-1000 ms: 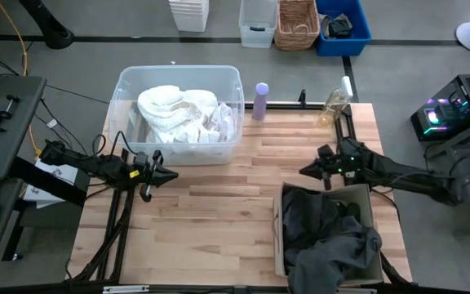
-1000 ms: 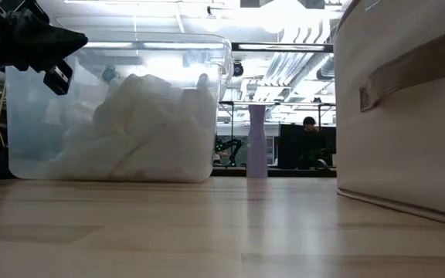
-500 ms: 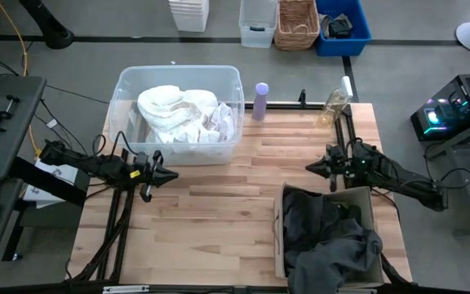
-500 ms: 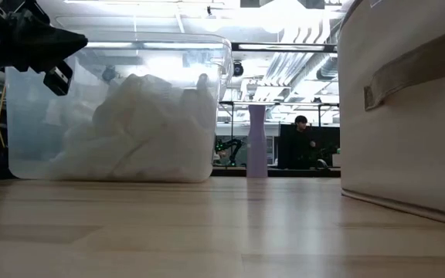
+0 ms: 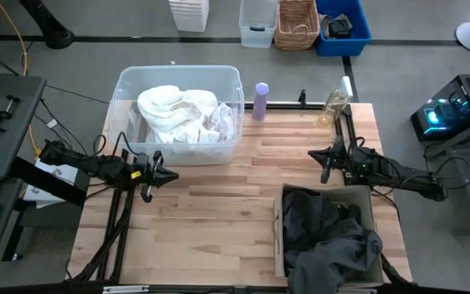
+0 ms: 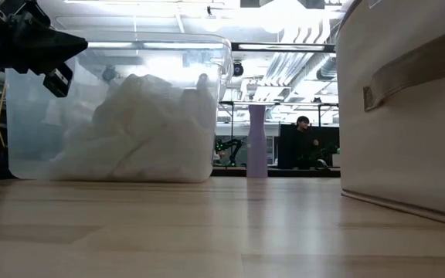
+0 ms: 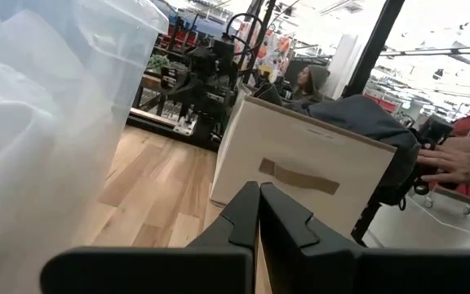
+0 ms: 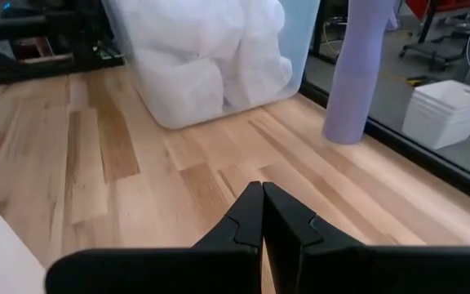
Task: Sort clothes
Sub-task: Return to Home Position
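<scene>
- left gripper (image 5: 172,174): closed tip to tip, nothing between the fingers, hovering over the table (image 5: 219,212) near its left edge
- white and cream clothes (image 5: 182,113): piled in the clear bin (image 5: 125,82), just beside left gripper, on its far side
- right gripper (image 5: 315,153): pressed together too, gripping nothing, above the table's right half
- dark grey garment (image 5: 325,237): heaped in the beige fabric bin (image 5: 278,245), spilling over the rim, just beside right gripper on the near side
- lilac bottle (image 5: 261,100): upright, ahead of right gripper, well apart, next to clear bin's corner
- person's hand (image 7: 455,163): far ahead of left gripper, beyond the fabric bin
</scene>
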